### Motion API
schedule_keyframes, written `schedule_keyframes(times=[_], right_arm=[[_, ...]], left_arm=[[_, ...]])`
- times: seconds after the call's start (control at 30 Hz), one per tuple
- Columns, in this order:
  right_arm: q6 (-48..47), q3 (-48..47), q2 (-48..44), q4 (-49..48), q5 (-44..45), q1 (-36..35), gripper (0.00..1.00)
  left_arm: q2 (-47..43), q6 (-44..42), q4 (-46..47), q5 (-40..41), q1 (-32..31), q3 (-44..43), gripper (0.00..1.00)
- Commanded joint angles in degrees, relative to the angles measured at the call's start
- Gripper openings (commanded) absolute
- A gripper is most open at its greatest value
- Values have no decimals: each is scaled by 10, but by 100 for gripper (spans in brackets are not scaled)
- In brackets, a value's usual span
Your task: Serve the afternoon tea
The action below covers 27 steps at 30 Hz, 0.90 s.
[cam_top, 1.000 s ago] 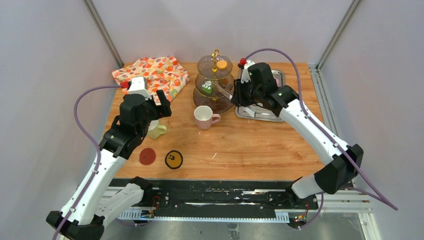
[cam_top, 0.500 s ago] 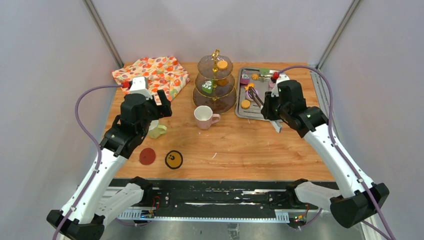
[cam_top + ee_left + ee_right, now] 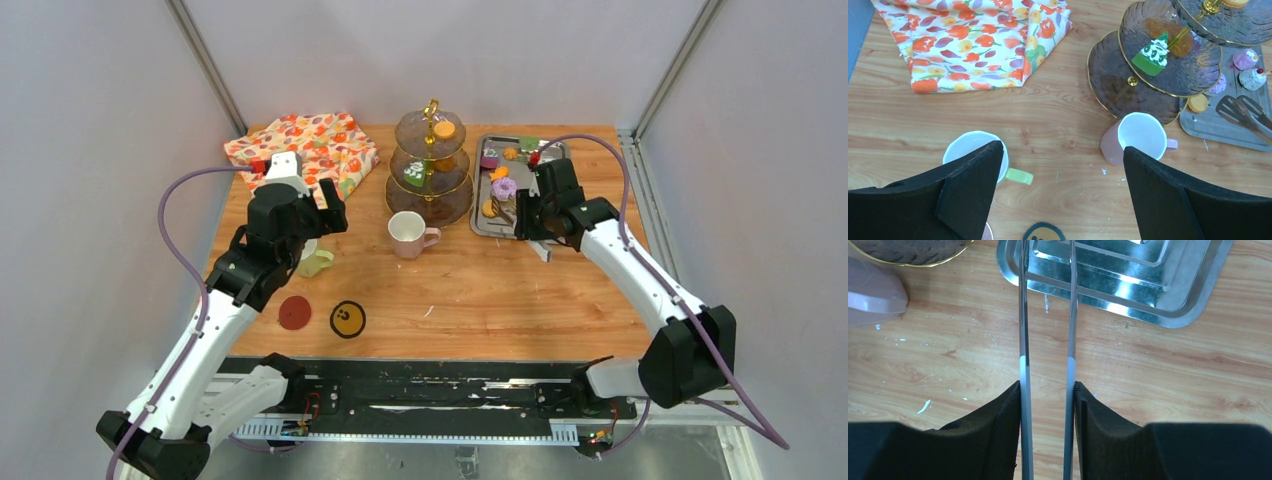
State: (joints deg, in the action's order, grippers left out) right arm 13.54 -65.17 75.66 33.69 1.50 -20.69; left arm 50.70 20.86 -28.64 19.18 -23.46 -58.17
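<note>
My right end effector (image 3: 1047, 395) is clamped on the thin metal tongs (image 3: 1023, 330), one black finger pressed against each arm. Those arms run straight ahead of it to the shiny steel tray (image 3: 1153, 295), whose near rim lies just ahead on the wooden bench (image 3: 1148, 370). From overhead, the tong tips sit among the small pastries (image 3: 499, 172) in that tray, close by the purple ring doughnut (image 3: 504, 186); whether they touch it I cannot tell. I judge these pastries light, soft and easily crushed, so I would pinch one across its sides with barely any squeeze, minding that steel tips may let it slip. Ahead and to the left of this end effector stands the brown-glass three-tier stand with the gold handle (image 3: 452, 208), stiff but breakable, carrying a green cake (image 3: 414, 174) and an orange biscuit (image 3: 443, 129). My left end effector (image 3: 1062, 148) is spread wide, holding nothing, over the yellow-green mug (image 3: 968, 147) at its left finger. The pink mug (image 3: 1140, 132) stands ahead to its right, smooth and rigid, best taken across its wall.
</note>
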Motion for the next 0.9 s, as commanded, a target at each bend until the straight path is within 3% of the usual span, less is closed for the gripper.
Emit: schedule_keyframes(times=[0.0,0.33,0.87], right_arm=[[-5,-15,29,-29,-6,13,41],[-30,-15,92,-34,-33,11,42],[-38,-63,170,-48,7,-2,44]], left_arm=[[3,2,19,-2,-2,-8,95],[7,3,19,-1,-2,-6,95],[11,-1,18,8,-2,-6,95]])
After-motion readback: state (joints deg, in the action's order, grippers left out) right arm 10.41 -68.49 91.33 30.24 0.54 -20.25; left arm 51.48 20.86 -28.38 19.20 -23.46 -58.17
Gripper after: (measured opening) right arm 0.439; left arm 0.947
